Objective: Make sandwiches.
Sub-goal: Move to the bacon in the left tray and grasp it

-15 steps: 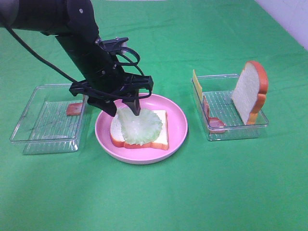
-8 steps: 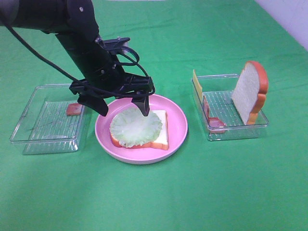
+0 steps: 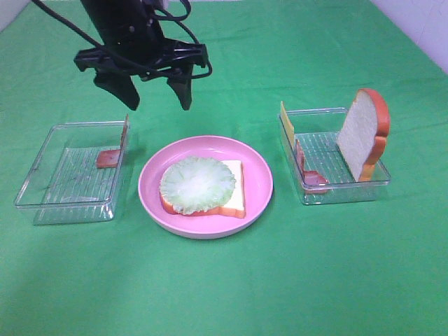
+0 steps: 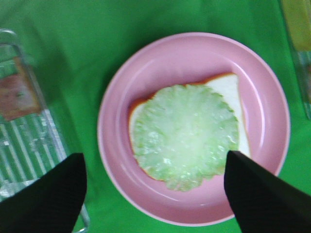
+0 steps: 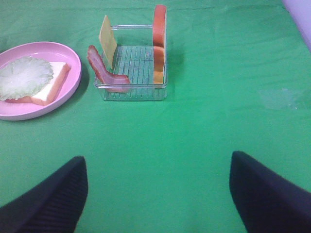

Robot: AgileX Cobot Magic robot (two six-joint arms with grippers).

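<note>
Green lettuce [image 3: 198, 183] flat on bread slice [image 3: 235, 190], second slice [image 3: 361, 133] upright

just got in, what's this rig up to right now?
Sandwich-making, partway through. A bread slice lies on the pink plate with lettuce on top. The left tool hangs open and empty above the plate. The right tool is open over bare cloth, holding nothing. The second bread slice, cheese and bacon wait in the right tray.
</note>
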